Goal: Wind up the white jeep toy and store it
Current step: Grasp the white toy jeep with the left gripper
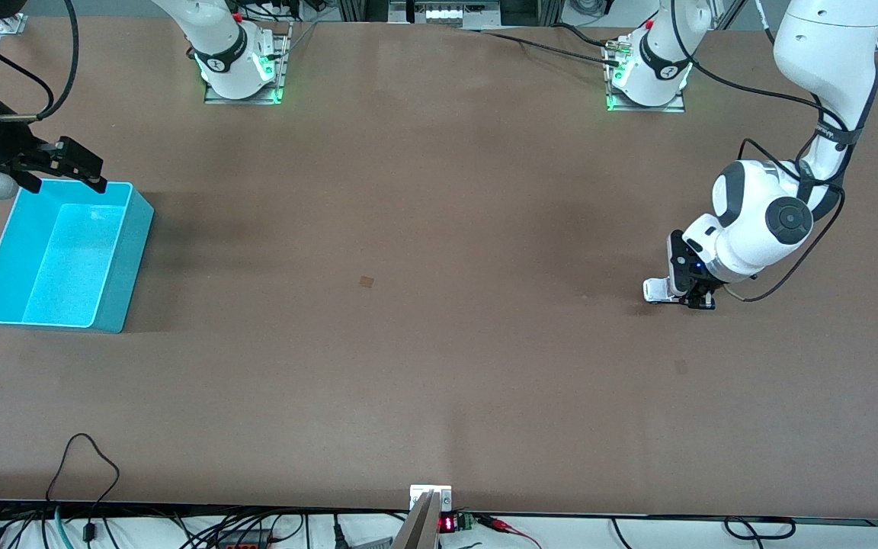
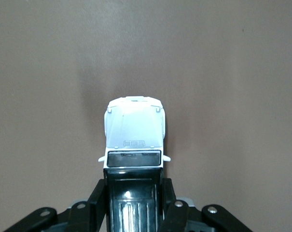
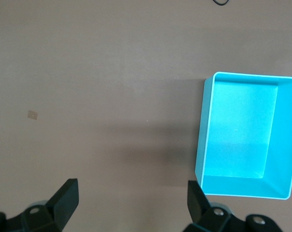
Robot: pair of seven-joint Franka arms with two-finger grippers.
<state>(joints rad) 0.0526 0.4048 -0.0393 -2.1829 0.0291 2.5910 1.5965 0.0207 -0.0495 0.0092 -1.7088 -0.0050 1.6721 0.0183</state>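
Note:
The white jeep toy [image 1: 656, 290] stands on the brown table toward the left arm's end. My left gripper [image 1: 687, 294] is down at the table and shut on the toy's rear half. In the left wrist view the black roof panel sits between the two fingers [image 2: 98, 193], and the jeep's white bonnet [image 2: 134, 128] sticks out past them. My left gripper [image 2: 134, 186] presses both sides of the body. My right gripper [image 1: 64, 179] hangs open over the rim of the turquoise bin [image 1: 128, 259] at the right arm's end. In the right wrist view its fingers [image 3: 68, 191] stand wide apart around my right gripper [image 3: 131, 188], with nothing between them.
The turquoise bin [image 3: 205, 130] holds nothing. A small pale mark [image 1: 366, 281] lies on the table's middle. Cables [image 1: 81, 457] and a metal bracket [image 1: 430, 496] sit along the edge nearest the front camera. Both arm bases [image 1: 241, 69] stand along the other long edge.

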